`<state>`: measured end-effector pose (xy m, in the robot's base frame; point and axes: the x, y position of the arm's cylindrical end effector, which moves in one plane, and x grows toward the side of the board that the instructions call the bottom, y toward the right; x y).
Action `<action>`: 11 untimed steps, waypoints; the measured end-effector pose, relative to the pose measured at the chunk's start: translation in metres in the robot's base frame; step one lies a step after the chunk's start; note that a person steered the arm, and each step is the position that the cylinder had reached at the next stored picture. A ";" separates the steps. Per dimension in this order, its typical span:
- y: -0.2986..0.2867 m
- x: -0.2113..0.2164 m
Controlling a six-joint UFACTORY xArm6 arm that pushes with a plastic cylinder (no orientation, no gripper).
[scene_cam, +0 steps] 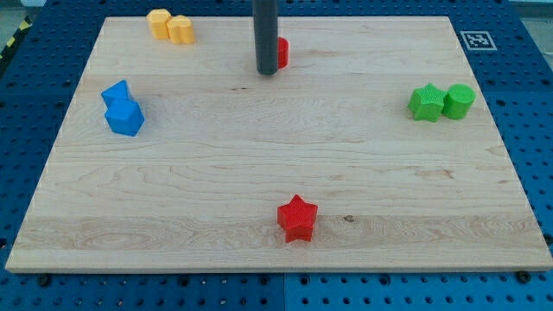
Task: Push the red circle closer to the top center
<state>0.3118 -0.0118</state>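
The red circle point(282, 53) lies near the top centre of the wooden board point(276, 164), mostly hidden behind my rod; only its right edge shows. My tip point(266, 72) rests on the board just left of and in front of the red circle, touching or nearly touching it. A red star point(297, 218) lies near the view's bottom centre, far from my tip.
Two yellow blocks point(169, 25) sit together at the top left. Two blue blocks point(122, 108) sit together at the left. A green star-like block point(426, 102) and a green cylinder point(459, 101) sit together at the right. A blue pegboard surrounds the board.
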 end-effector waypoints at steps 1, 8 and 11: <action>0.017 -0.011; 0.044 -0.023; 0.018 -0.032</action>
